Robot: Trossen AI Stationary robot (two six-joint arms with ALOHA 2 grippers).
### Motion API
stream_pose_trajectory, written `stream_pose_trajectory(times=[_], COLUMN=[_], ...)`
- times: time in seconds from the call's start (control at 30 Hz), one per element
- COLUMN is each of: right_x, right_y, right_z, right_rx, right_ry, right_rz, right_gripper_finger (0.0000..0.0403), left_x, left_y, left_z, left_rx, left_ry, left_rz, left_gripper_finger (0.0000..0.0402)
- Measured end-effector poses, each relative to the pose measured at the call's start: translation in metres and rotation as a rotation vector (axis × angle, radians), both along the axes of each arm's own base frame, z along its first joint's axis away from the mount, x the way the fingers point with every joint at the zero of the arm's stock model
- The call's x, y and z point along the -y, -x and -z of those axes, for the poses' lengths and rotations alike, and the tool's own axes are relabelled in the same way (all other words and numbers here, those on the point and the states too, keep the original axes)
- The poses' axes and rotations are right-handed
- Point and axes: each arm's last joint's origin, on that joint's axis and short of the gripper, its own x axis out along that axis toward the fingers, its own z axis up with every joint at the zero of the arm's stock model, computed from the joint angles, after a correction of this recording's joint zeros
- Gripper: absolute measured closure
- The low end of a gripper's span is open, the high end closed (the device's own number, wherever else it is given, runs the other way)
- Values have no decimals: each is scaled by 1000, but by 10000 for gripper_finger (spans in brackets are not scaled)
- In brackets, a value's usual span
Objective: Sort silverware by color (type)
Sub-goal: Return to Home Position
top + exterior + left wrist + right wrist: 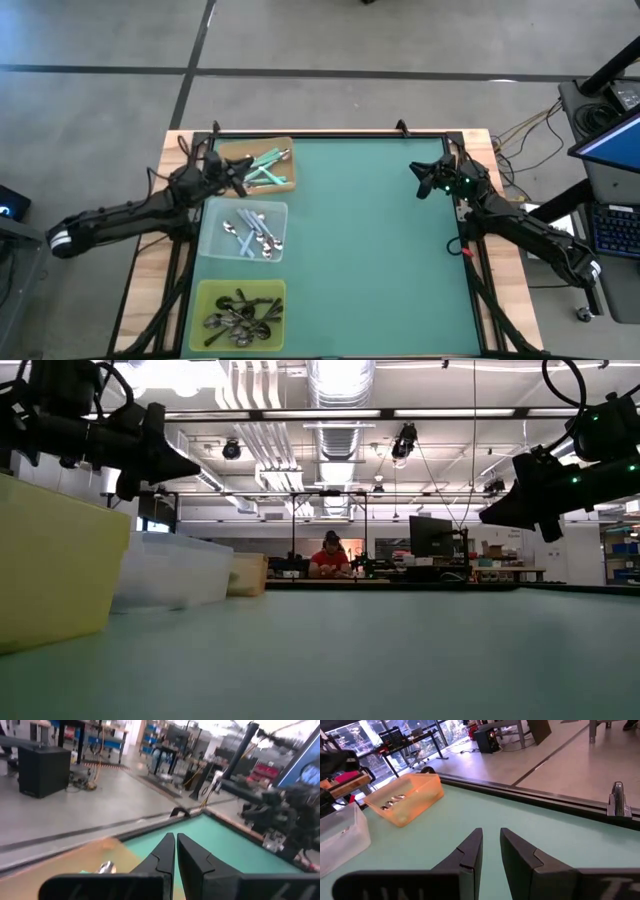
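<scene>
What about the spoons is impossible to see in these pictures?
- Low view: every spoon, hidden behind the walls of the yellow bin, clear bin and orange bin.
- High view: the number of black spoons; they overlap in a heap and are too small.
- Left wrist view: the teal spoons, blurred, mostly behind the left gripper.

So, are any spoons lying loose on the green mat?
No, the spoons all lie inside the orange bin, the clear bin or the yellow bin.

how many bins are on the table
3, in a column at the high view's left: an orange bin with mint-teal spoons, a clear bin with pale blue spoons, a yellow bin with black spoons.
</scene>
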Motion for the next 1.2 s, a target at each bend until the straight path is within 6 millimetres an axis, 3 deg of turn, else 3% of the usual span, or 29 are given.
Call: stream_pose_trajectory(times=[0.83, 1.2], right_x=[0, 0], right_y=[0, 0], right_z=[0, 0], right_rx=[1, 0], right_ry=[0, -1], right_rz=[0, 1], right_gripper_finger=[344, 344], left_x=[18, 25], left_y=[33, 45], left_z=[7, -8], left_rx=[261, 431], left_ry=[-130, -215], left_rz=[13, 14], left_gripper_finger=[400, 399])
